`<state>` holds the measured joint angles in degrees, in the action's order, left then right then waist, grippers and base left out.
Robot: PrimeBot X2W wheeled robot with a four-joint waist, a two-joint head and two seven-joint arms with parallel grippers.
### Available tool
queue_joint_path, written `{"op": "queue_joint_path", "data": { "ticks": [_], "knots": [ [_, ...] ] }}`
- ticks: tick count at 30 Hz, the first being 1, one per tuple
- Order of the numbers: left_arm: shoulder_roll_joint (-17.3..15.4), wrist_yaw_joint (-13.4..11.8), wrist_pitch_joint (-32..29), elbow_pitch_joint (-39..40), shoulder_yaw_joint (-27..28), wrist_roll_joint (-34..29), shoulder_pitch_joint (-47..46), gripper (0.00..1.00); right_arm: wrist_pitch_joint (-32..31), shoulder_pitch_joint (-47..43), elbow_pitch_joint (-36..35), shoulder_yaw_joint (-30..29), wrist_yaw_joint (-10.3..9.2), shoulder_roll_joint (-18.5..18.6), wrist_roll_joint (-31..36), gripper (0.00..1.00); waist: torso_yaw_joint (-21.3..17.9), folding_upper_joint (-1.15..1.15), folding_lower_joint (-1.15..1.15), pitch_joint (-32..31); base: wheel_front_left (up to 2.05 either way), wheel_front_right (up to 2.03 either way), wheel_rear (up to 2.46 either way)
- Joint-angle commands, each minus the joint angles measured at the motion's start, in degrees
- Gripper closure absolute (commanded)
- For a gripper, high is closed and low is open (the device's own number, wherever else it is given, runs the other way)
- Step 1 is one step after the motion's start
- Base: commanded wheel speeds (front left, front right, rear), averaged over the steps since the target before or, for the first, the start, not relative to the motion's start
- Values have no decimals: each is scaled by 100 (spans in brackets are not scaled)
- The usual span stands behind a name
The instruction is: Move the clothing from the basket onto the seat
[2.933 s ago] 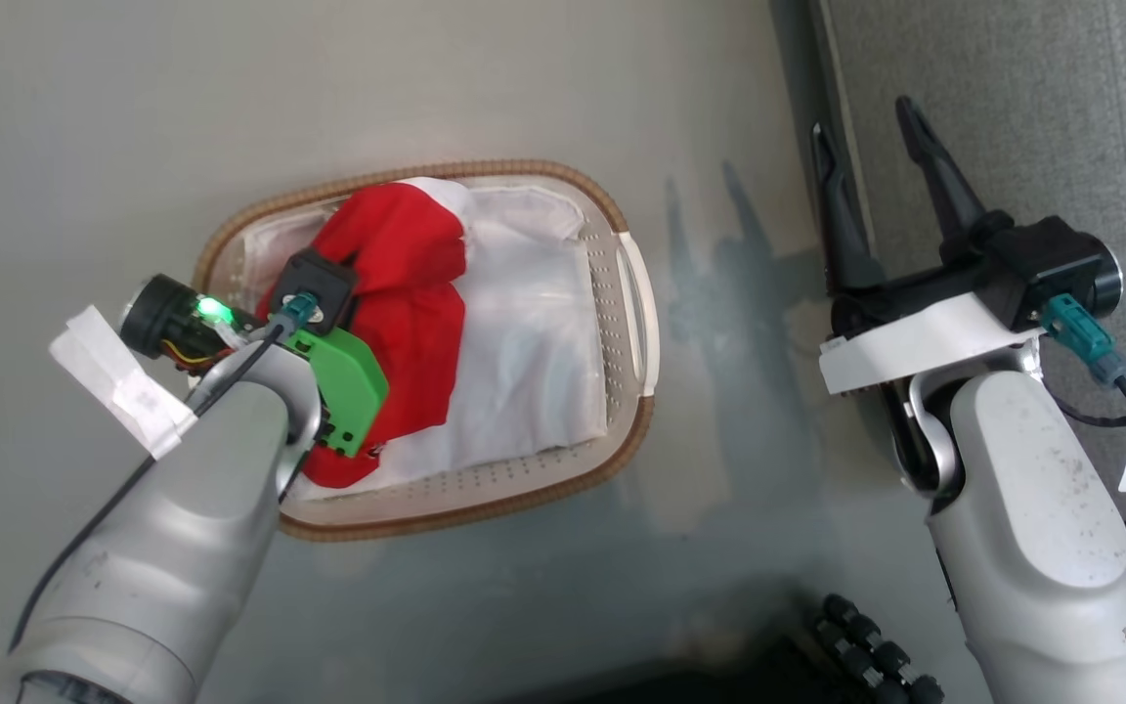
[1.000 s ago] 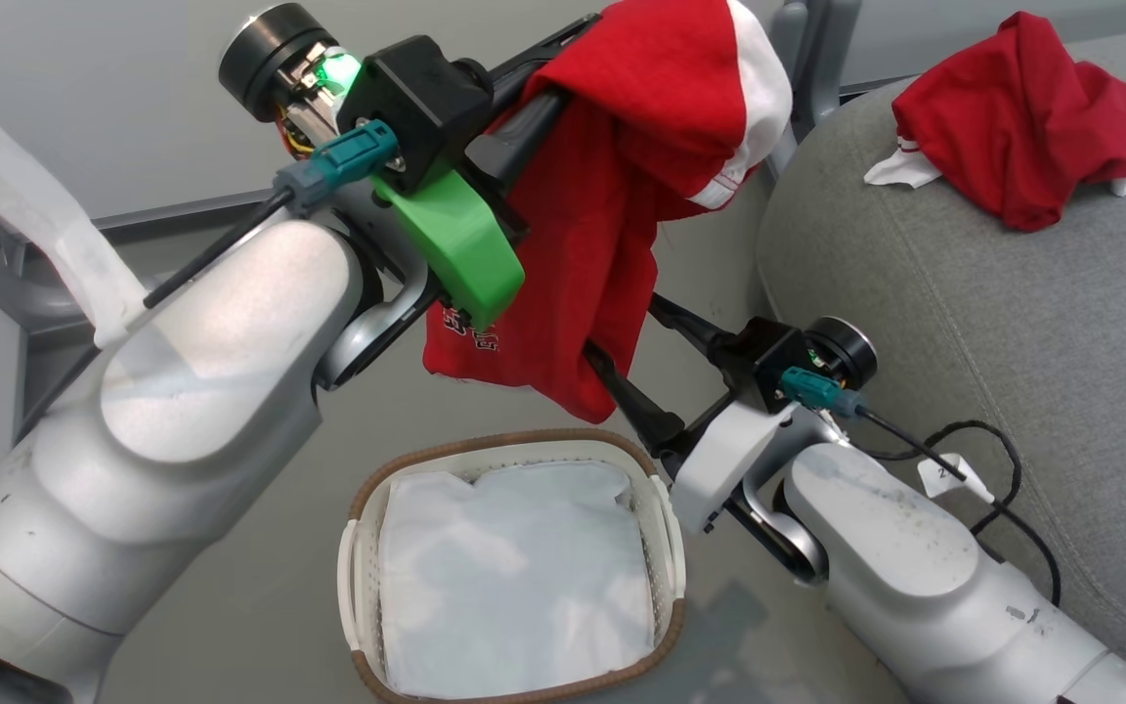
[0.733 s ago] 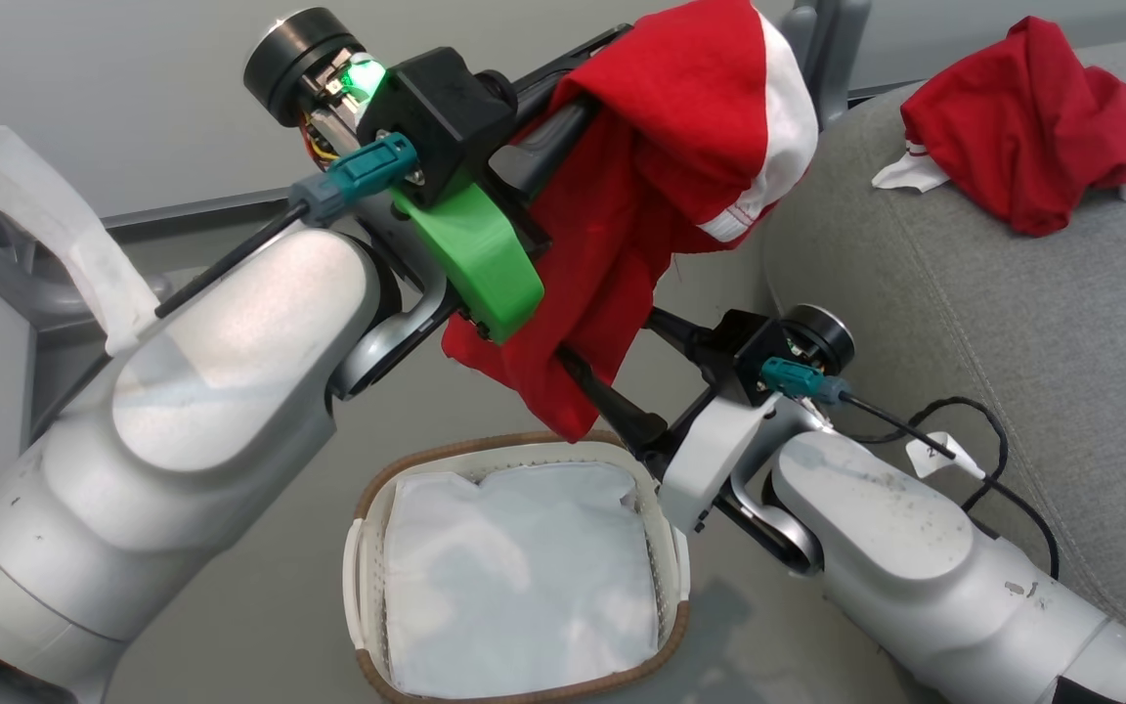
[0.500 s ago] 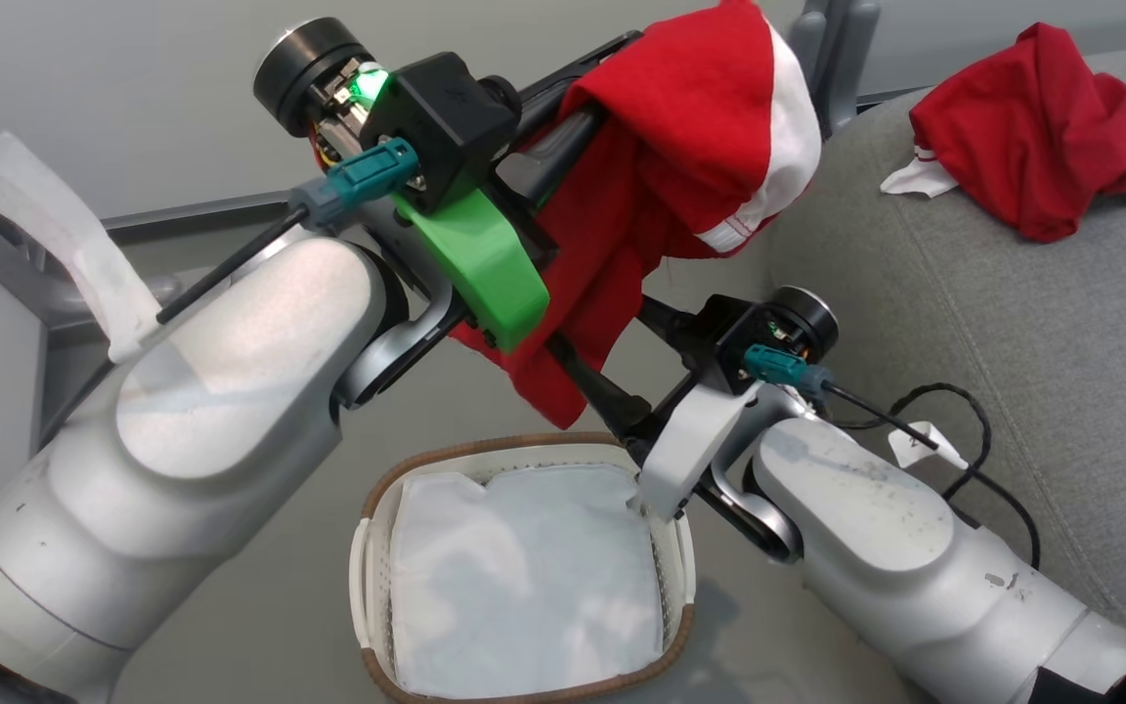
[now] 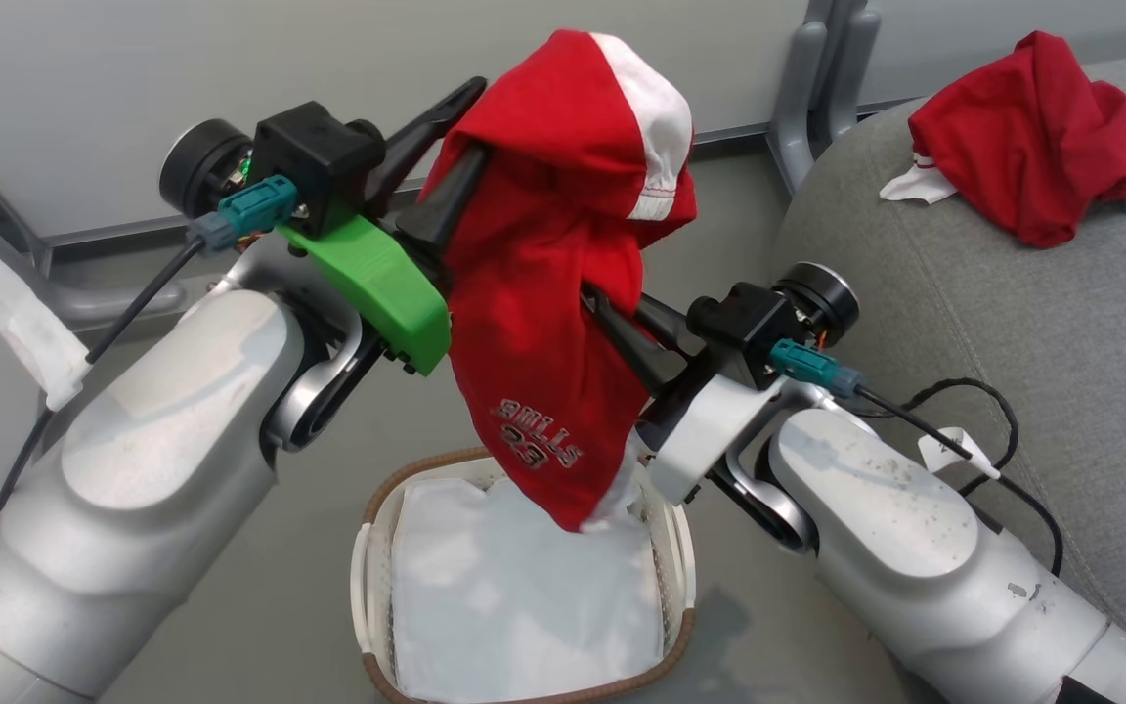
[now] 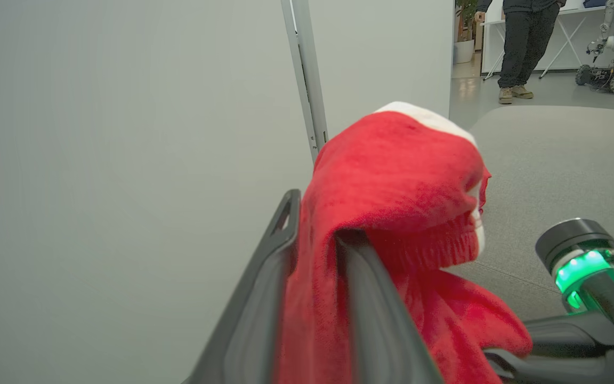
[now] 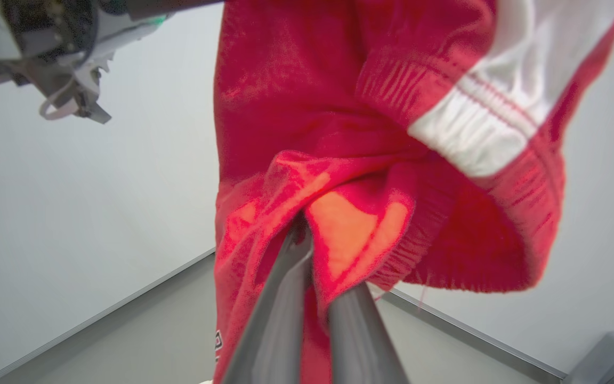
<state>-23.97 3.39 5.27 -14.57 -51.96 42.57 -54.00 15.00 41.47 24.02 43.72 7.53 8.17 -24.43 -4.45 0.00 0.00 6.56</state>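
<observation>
Right gripper (image 7: 307, 234): fingers pinched together on a fold of the red garment (image 5: 543, 293), firm hold. Arm reaches up and left from the lower right, fingers angled into the hanging cloth from the seat side

Left gripper (image 5: 470, 122): fingers parted a little. Cloth sits in the gap and drapes over the lower finger; the upper finger is bare. Forearm comes in from the lower left, wrist raised, green bracket (image 5: 377, 284) on it

Garment is in the air between the two grippers, above the basket (image 5: 363, 548) and left of the seat (image 5: 1013, 323). Soft knit, ribbed edge, white panel (image 5: 656, 127) with stitched trim on top, dark lettering (image 5: 539, 445) upright near the bottom. Its lowest corner hangs over the basket's far rim; can't tell if it touches

Basket: oval white perforated plastic, brown woven-look rim, crumpled white liner (image 5: 514, 596) inside, standing on the grey floor

Seat: rounded grey fabric with a stitched seam. A second red garment (image 5: 1042, 176) lies bunched on it, well apart from the grippers

In the path: grey post (image 5: 817, 88) stands between the held garment and the seat's far edge. Black cable (image 5: 964, 411) loops off the right wrist over the seat edge. Left wrist view shows a person's legs (image 6: 520, 48) far back
</observation>
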Motion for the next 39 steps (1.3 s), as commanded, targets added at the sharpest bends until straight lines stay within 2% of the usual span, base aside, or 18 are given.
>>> {"op": "queue_joint_path", "data": {
  "ticks": [1, 9, 25, 31, 39],
  "knots": [
    [-42, -65, 65, -32, 35, 44, 125, 0, 28, -94, -66, -99, -8, 46, 89, 100, -19, 0, 0, -8, 0, 0, 0],
    [-85, -166, 356, -178, -31, 131, 654, 0, 28, -266, -224, -700, -8, 82, 585, 100, -69, 0, 0, -16, 0, 0, 0],
    [212, -454, 946, -67, -184, -37, 1848, 0, 28, -817, -358, -1264, -8, 498, 1149, 100, -188, 0, 0, -68, 0, 0, 0],
    [308, -558, 997, -129, -120, -231, 2245, 0, 29, -936, -435, -1507, -8, 562, 1260, 100, -397, 0, 0, -24, 0, 0, 0],
    [506, -561, 995, -121, 135, -514, 2614, 0, 28, -1031, -587, -1889, -8, 666, 1398, 100, -870, 0, 0, 92, 0, 0, 0]
  ]
}}
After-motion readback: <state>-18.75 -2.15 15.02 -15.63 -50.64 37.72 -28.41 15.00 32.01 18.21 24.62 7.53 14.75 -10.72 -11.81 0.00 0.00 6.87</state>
